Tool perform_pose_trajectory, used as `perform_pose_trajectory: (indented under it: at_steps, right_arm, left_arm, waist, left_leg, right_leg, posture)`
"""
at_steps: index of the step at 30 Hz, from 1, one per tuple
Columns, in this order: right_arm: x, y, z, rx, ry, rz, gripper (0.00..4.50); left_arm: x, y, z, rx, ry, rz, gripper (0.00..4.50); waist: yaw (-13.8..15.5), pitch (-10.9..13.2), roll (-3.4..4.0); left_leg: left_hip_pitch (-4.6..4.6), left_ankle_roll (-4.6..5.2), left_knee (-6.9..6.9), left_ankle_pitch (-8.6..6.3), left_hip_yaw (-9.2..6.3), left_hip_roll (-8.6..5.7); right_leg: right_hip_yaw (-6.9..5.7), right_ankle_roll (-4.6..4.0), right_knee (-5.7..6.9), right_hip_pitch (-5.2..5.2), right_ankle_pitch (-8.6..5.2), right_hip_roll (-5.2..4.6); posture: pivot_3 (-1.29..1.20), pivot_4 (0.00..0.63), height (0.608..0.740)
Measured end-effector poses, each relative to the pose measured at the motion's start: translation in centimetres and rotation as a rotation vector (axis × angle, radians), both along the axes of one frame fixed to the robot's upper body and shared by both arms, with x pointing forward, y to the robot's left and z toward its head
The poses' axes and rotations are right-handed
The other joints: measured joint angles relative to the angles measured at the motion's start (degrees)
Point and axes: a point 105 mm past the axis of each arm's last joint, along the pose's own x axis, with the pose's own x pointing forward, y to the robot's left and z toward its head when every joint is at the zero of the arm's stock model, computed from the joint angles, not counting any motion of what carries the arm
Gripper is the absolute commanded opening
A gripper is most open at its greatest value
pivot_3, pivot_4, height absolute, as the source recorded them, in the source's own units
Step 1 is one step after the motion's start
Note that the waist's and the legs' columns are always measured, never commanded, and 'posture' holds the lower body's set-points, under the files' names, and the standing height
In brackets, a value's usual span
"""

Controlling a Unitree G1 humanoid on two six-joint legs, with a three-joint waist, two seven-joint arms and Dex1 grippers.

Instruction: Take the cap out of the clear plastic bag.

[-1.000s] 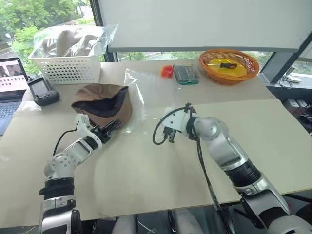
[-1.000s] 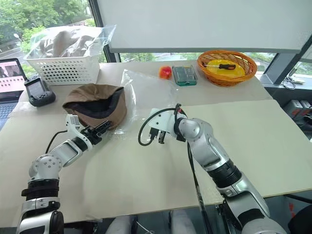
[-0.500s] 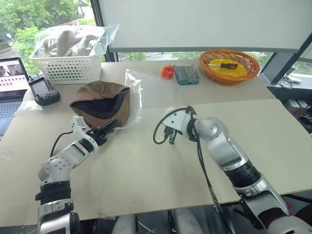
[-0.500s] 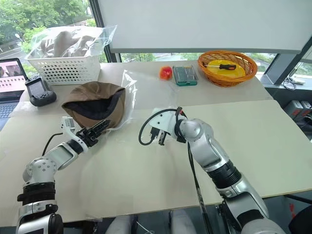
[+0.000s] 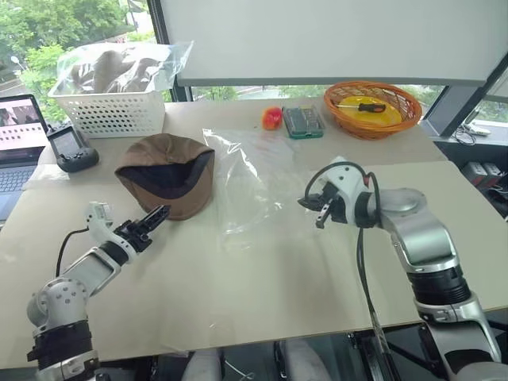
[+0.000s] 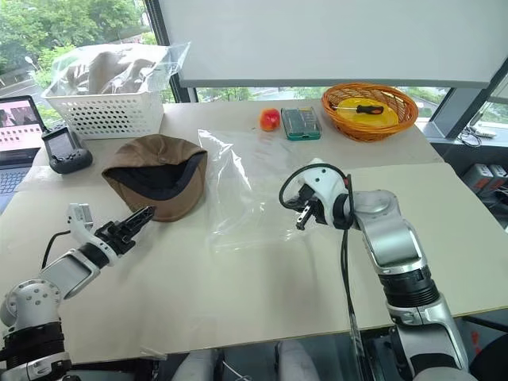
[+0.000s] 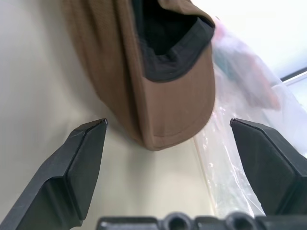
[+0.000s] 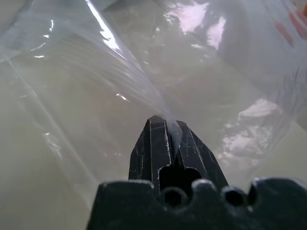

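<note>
Far beyond the left tool point(image 5: 155, 216), a laptop point(image 5: 17, 143) sits cut off at the frame edge, its screen unreadable.

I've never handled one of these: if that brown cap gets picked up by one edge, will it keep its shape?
Probably not. The cap lies slumped on the table with its dark lining sagging open, so it looks soft and would likely droop. It also seems light, and unlikely to roll.

An office or lab test corner by large windows: a paper-covered desk point(image 5: 262, 302) carries a laptop point(image 5: 17, 143), a handheld controller point(image 5: 71, 148), a white storage basket point(image 5: 107, 111) and a screwdriver point(image 5: 363, 105) in an orange basket point(image 5: 373, 111).
</note>
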Motion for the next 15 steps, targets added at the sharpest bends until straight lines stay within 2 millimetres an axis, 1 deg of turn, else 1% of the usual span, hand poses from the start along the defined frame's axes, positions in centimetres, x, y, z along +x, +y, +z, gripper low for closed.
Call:
perform_pose_trajectory:
  at_steps: [1,4,6,7,9,11,12,15]
  right_arm:
    - [0.1,0.3,-0.3,-0.021,-0.010,0.009,0.80]
    - [0.2,1.6,-0.9,-0.055,-0.038,0.035,1.78]
    - [0.2,2.7,-0.9,-0.054,-0.060,0.060,2.52]
    - [0.2,3.1,-0.8,-0.065,-0.076,0.073,2.83]
    - [0.1,3.4,-1.0,-0.096,-0.100,0.085,3.53]
    - [0.1,3.1,-1.1,-0.121,-0.104,0.088,4.23]
    - [0.1,2.9,-1.1,-0.130,-0.103,0.087,4.47]
    - [-0.5,1.7,-0.8,-0.187,-0.098,0.111,4.47]
  left_arm:
    - [0.0,-0.3,0.0,-0.001,0.000,-0.005,4.50]
    - [0.0,-0.6,0.0,-0.003,0.000,-0.011,4.50]
    - [0.0,-0.6,0.1,-0.004,0.001,-0.015,4.50]
    - [-0.1,-0.7,0.1,-0.007,0.001,-0.017,4.50]
    - [-0.1,-0.7,0.2,-0.013,-0.002,-0.020,4.50]
    - [-0.1,-0.8,0.2,-0.016,-0.002,-0.023,4.50]
    - [-0.2,-0.8,0.2,-0.017,-0.002,-0.024,4.50]
    - [-0.5,-0.7,0.2,-0.009,-0.003,-0.028,4.50]
  waist:
    - [0.00,0.00,0.00]
    - [0.00,0.00,0.00]
    - [-0.01,0.00,0.00]
    - [0.04,0.00,0.00]
    - [0.12,0.00,0.00]
    - [0.33,0.00,0.00]
    - [0.40,0.00,0.00]
    - [0.40,0.01,-0.01]
  left_leg:
    - [0.00,0.00,0.00,0.00,0.00,0.00]
    - [-0.05,0.00,0.00,0.00,-0.01,0.00]
    - [-0.05,0.00,0.00,0.00,-0.02,-0.01]
    - [-0.05,0.00,0.00,0.00,-0.02,-0.01]
    - [-0.05,0.00,0.00,0.00,-0.02,-0.02]
    - [-0.06,0.00,0.00,0.00,-0.03,-0.02]
    - [-0.07,0.00,0.00,0.00,-0.03,-0.02]
    - [-0.09,0.00,0.00,0.00,-0.03,-0.01]
  right_leg:
    - [0.00,-0.04,0.00,0.00,0.02,0.00]
    - [0.00,-0.18,0.00,-0.04,0.11,0.00]
    - [0.00,-0.19,0.01,-0.05,0.12,0.00]
    - [-0.01,-0.19,0.01,-0.04,0.12,0.00]
    - [-0.01,-0.18,0.00,-0.03,0.11,-0.02]
    - [-0.02,-0.18,-0.01,-0.03,0.11,-0.02]
    - [-0.02,-0.18,-0.03,-0.03,0.11,-0.03]
    - [-0.03,-0.18,-0.07,-0.03,0.11,-0.03]
  posture:
    - [0.00,0.150,0.736]
    - [0.00,0.150,0.736]
    - [0.00,0.150,0.736]
    - [0.00,0.150,0.736]
    - [0.00,0.150,0.736]
    - [0.00,0.150,0.736]
    - [0.00,0.150,0.736]
    - [0.00,0.150,0.736]
